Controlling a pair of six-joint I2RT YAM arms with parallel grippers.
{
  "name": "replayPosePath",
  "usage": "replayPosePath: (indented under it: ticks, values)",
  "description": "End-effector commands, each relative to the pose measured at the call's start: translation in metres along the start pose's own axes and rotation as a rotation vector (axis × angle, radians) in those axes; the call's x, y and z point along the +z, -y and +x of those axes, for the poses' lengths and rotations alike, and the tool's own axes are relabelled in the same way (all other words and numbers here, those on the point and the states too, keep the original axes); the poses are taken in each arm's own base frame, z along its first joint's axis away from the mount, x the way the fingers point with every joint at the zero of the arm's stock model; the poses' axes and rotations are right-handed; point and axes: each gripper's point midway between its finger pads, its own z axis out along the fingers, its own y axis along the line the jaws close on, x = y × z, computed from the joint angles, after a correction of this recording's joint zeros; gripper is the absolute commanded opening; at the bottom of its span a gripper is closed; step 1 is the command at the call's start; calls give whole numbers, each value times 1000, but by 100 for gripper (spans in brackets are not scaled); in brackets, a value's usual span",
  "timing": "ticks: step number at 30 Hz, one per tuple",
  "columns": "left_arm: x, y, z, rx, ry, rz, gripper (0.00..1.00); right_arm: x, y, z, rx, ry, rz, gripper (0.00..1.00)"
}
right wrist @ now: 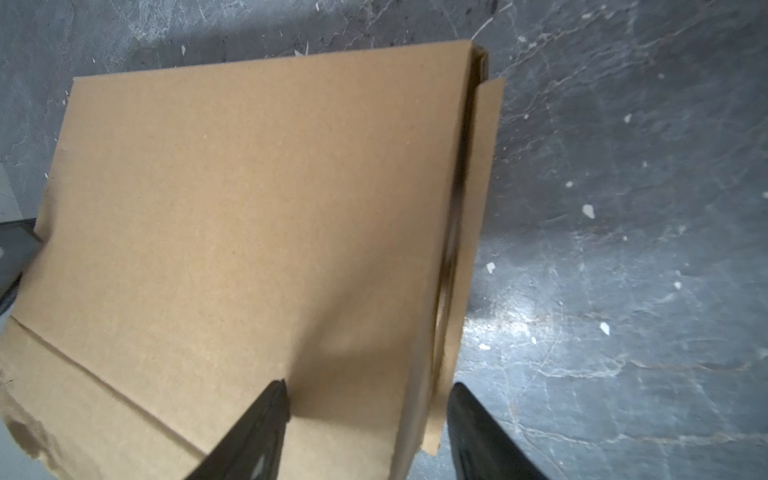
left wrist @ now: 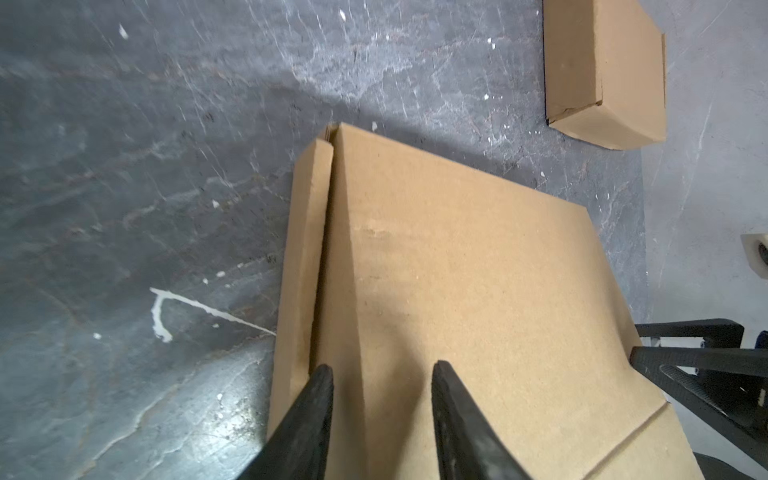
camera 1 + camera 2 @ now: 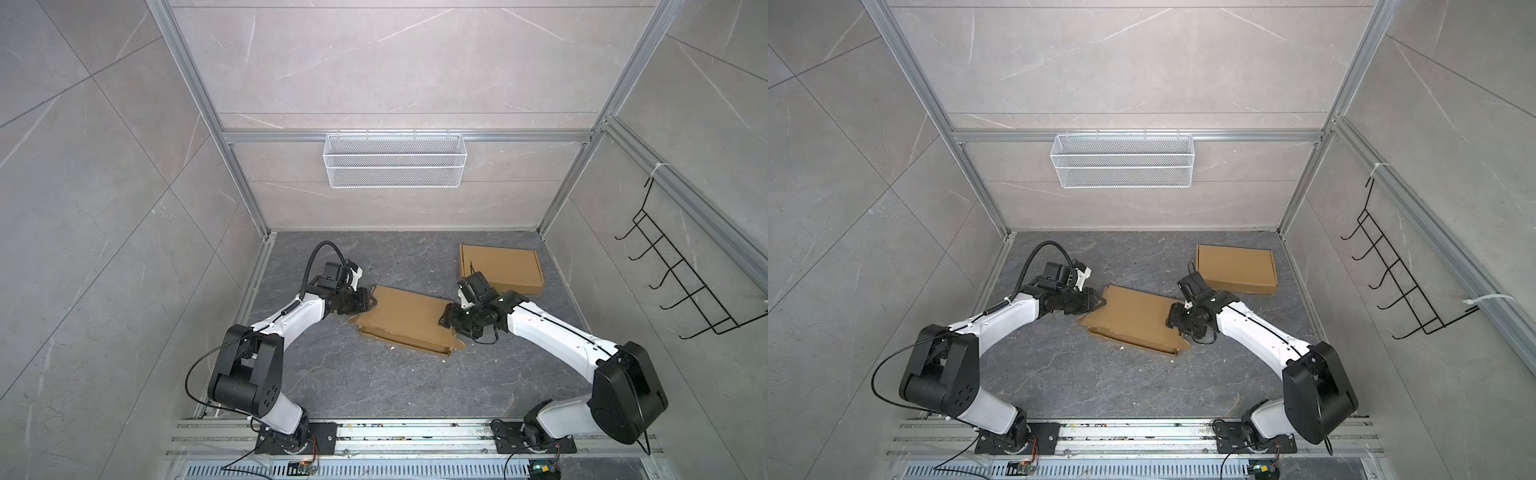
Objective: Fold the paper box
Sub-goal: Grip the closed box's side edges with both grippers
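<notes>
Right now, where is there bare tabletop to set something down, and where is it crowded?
Free: the stretch between the unfinished box and the front rail; the strip between it and the back wall. Crowded: centre, where left gripper and right gripper flank that box; back right, the folded box.

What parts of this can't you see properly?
- Inside of the half-folded box: covered by its own top panel, in every view.
- Closed box: cut off by the left wrist view's edge; the right arm overlaps its corner in both top views.
- Right gripper: fingers cut off by the right wrist view's edge; too dark and small in top views.
</notes>
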Motion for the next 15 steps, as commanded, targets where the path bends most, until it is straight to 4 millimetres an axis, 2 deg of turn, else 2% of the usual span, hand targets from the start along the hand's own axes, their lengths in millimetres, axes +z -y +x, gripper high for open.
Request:
replayPosePath:
  ticks: [1, 9, 15]
  values:
    - [4, 7, 3, -12, -18, 41, 38, 6, 5, 1, 14, -12, 7, 60]
    - [6, 1, 16, -27, -40, 24, 29, 18, 15, 4, 10, -26, 26, 47]
    - [12, -5, 30, -17, -78, -24, 26, 27, 27, 7, -6, -42, 77, 45]
